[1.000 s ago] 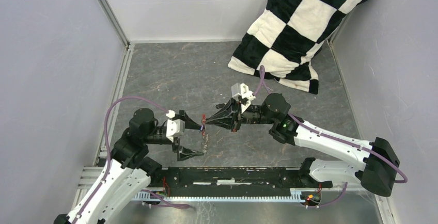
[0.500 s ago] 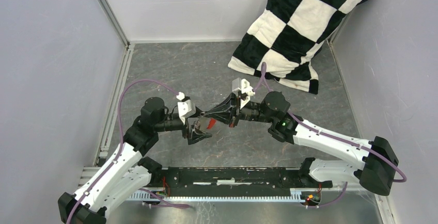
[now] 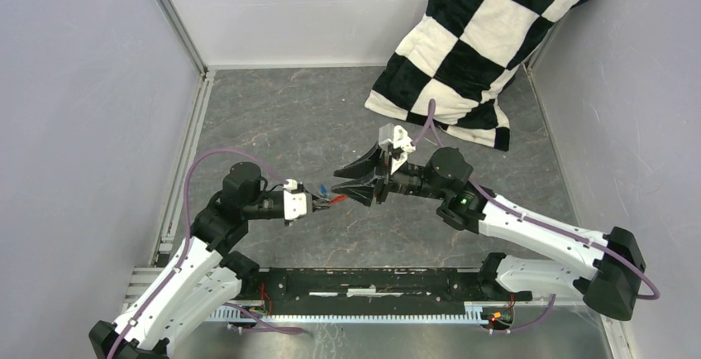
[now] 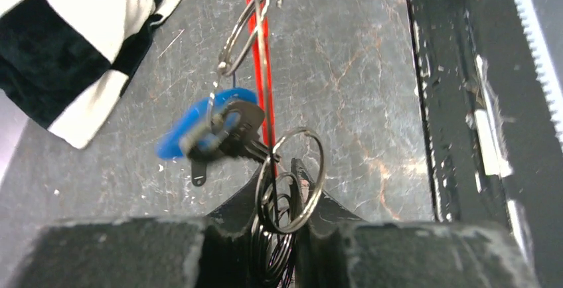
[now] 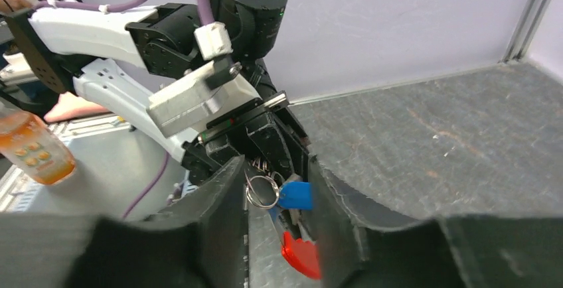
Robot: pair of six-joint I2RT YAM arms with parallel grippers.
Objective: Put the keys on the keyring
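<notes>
Nearest: my left gripper (image 3: 319,203) is clamping one keyring (image 4: 272,202), which is carrying one blue-headed key (image 4: 192,129), one black-headed key (image 4: 240,129) and one red tag (image 4: 261,49). My right gripper (image 3: 337,180) is standing open, its jaws just clear of them. Farthest: one checkered cushion (image 3: 488,36).

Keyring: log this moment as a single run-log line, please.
left gripper: shut on keyring | right gripper: open, just clear of keys | keys: blue and black, bunched by red tag | keyring: held above table
</notes>
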